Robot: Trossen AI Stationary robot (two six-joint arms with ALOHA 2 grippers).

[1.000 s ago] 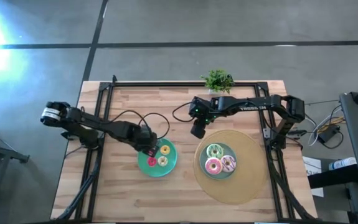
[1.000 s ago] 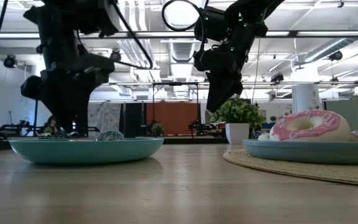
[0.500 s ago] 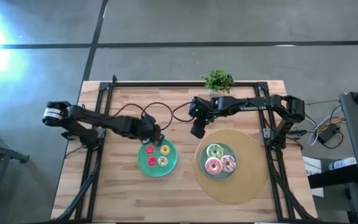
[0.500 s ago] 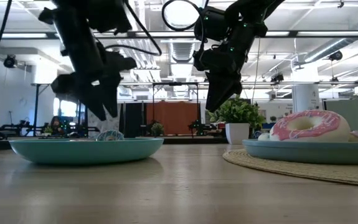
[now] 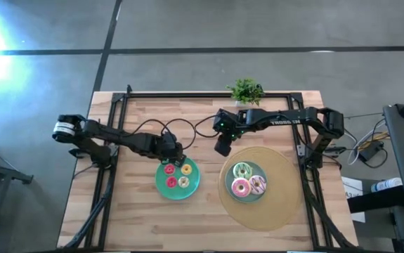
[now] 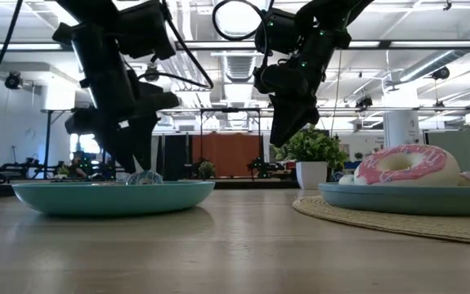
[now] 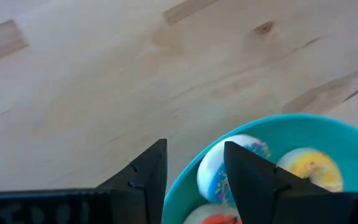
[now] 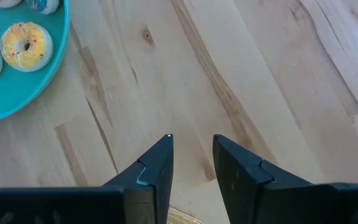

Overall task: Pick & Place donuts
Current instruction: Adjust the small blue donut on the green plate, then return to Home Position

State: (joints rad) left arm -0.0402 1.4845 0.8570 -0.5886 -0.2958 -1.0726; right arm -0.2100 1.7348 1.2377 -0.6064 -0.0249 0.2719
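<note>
The left gripper (image 7: pixel 194 171) hangs slightly parted and empty over the far rim of the left teal plate (image 5: pixel 178 180), straddling the bluish donut (image 7: pixel 219 174); lower straight and centre before closing. A second ago it sat farther over the plate; the right gripper (image 8: pixel 192 163), narrowly parted and empty, is unmoved

Grey concrete floor (image 5: pixel 272 28) surrounds the table; behind, ceiling lights (image 6: pixel 431 8) and perhaps an orange partition (image 6: pixel 226 155)

White "TROSSEN AI" lettering on right arm (image 5: pixel 280 121).
</note>
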